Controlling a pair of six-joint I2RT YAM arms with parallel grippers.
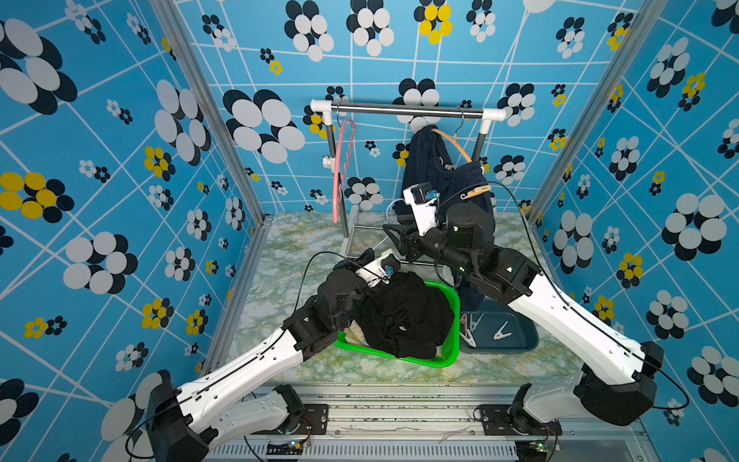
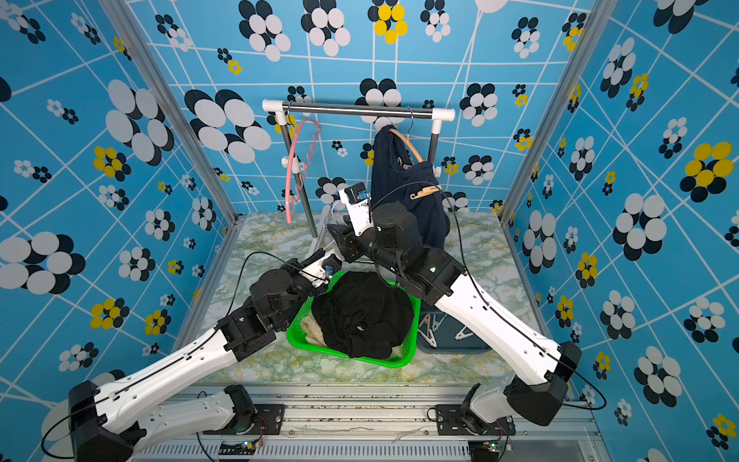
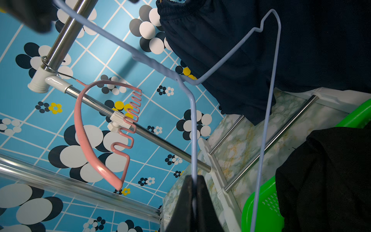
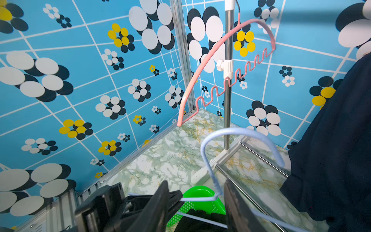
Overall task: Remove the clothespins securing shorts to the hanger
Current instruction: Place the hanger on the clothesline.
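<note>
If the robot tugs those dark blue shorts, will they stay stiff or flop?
Probably floppy: the shorts hang in soft folds off the orange hanger. They'd likely swing, not slide free, since a wooden clothespin seems clipped on them. Likely light, as the thin hanger holds them.

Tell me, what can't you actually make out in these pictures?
- Top views: beige shorts mostly buried under black shorts in the green basket.
- Top views: right arm covers some clothespins in the blue bin; count unclear.
- Top views: pale blue hanger largely behind the arms.
- Right wrist view: navy shorts cut by the edge.
</note>
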